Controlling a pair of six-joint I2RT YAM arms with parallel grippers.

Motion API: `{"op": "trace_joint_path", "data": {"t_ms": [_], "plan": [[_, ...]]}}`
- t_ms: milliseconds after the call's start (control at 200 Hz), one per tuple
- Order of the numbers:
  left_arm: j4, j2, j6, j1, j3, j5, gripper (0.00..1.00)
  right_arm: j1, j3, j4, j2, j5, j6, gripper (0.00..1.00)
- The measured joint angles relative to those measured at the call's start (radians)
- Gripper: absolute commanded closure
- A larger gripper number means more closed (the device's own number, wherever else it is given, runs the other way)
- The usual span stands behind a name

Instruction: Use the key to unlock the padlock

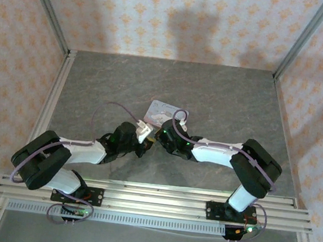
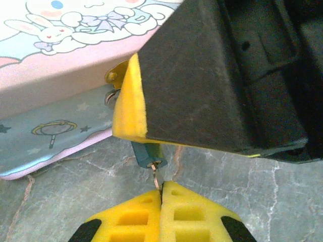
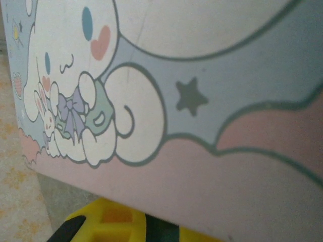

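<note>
In the left wrist view my left gripper (image 2: 162,182) is shut on the thin metal key (image 2: 157,174). The key's tip sits in the bottom of the small dark teal padlock (image 2: 145,153). The padlock hangs from a brass hasp (image 2: 117,74) on the front of the cartoon tin (image 2: 45,116). Its upper part is hidden behind the yellow pad (image 2: 128,101) of my right gripper, which reaches down over it. In the right wrist view my right gripper (image 3: 156,230) has dark teal of the padlock (image 3: 164,234) between its yellow fingers (image 3: 106,224). Seen from above, both grippers meet just in front of the tin (image 1: 165,114).
The tin (image 3: 202,101) lies flat on the grey stone-patterned tabletop (image 1: 223,99) and rises close in front of the right wrist camera. Aluminium posts (image 1: 59,37) and papered walls enclose the table on three sides. Grey floor shows around the tin.
</note>
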Motion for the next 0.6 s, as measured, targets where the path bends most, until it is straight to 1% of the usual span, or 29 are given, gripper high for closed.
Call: {"op": "trace_joint_path", "data": {"t_ms": [145, 365, 490, 540, 580, 600], "plan": [[-0.031, -0.006, 0.097, -0.08, 0.004, -0.136, 1.0, 0.0, 0.004, -0.039, 0.0, -0.017, 0.024, 1.0], [-0.043, -0.03, 0.228, -0.207, 0.0, -0.383, 1.0, -0.021, 0.003, -0.037, -0.003, -0.051, 0.053, 1.0], [-0.08, -0.022, 0.255, -0.245, 0.009, -0.446, 1.0, -0.034, -0.008, -0.029, -0.008, -0.059, 0.062, 1.0], [-0.1, -0.021, 0.254, -0.246, 0.016, -0.46, 0.77, -0.036, -0.018, -0.025, -0.013, -0.059, 0.063, 1.0], [-0.114, -0.022, 0.243, -0.245, 0.02, -0.463, 0.66, -0.038, -0.027, -0.022, -0.018, -0.059, 0.063, 1.0], [-0.121, -0.024, 0.236, -0.245, 0.021, -0.463, 0.62, -0.039, -0.03, -0.022, -0.021, -0.058, 0.063, 1.0]]}}
